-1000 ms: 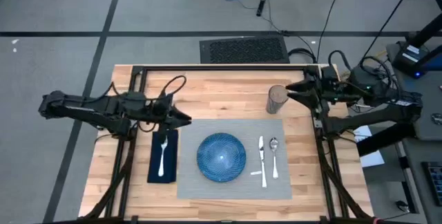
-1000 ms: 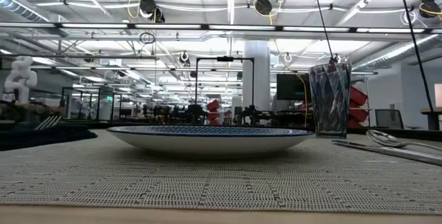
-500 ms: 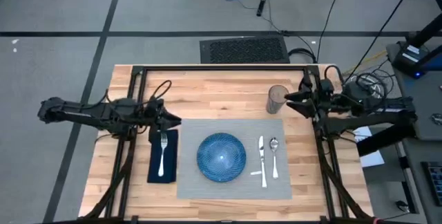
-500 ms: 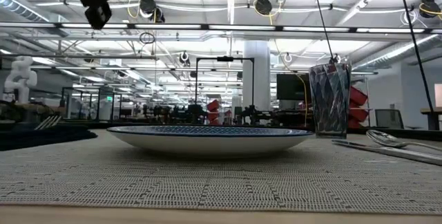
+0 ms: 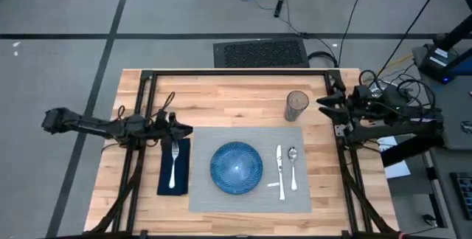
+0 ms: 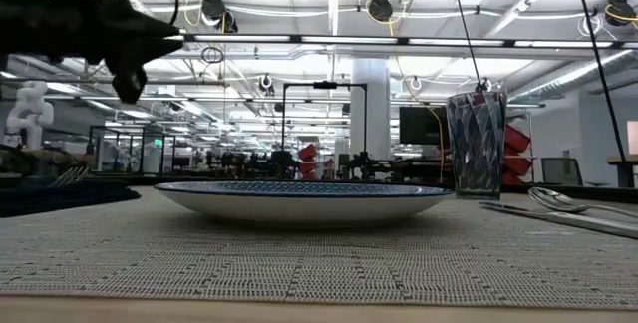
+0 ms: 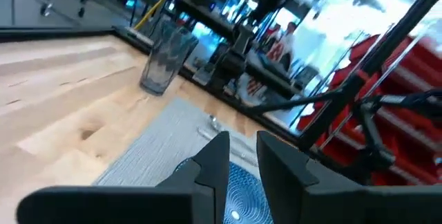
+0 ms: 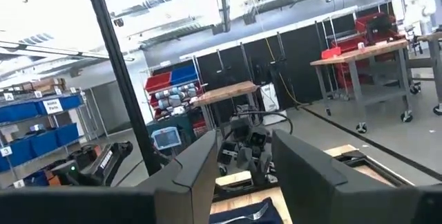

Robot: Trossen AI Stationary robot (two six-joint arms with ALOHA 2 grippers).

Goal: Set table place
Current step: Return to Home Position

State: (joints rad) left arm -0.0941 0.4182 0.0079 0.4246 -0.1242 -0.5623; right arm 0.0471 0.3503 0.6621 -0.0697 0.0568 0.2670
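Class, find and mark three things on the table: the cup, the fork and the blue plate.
cup (image 5: 296,107): high view, middle of its body.
fork (image 5: 173,167): high view, on its handle.
blue plate (image 5: 236,167): high view, its centre.

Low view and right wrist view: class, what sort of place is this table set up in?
Probably a robotics lab or workshop in an industrial hall: exposed ceiling pipes, shelves of blue bins, a wheeled workbench and a white robot in the background.

Plate (image 5: 236,167) on placemat (image 5: 221,140); cup (image 5: 296,106) behind; napkin (image 5: 163,181) left.
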